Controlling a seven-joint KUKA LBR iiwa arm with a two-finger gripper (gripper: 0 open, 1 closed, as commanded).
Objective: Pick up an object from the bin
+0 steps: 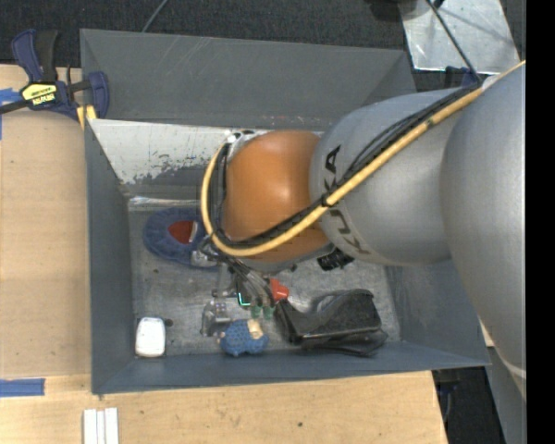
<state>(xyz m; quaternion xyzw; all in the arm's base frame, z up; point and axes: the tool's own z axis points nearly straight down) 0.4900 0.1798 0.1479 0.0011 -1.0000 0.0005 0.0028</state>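
We find the arm (416, 192) entering from view's right, w/ its orange cover (268, 197) and a yellow cable (351, 178) looped round it, over the middle of the grey bin (106, 276). The gripper (229, 309) sits below the cover, low over the bin floor. Cover and wrist hardware hide much of it, so we cannot tell whether it is open or closed, nor whether anything is in it. Nearest item: a blue lumpy item (243, 339), just beside the gripper on the side twd the bin's near wall; contact not confirmed. A small red piece (277, 291) lies just beside the gripper twd view's right. Beyond that, same side, is a black flat pouch-like item (338, 320), near the gripper but apart from it. Twd view's left and up from the gripper lies a blue shoe-shaped item (171, 234) w/ red inside, partly hidden by the cover. A small white block (150, 338) lies well to view's left of the gripper, near the bin's front-left corner, apart from the other items.
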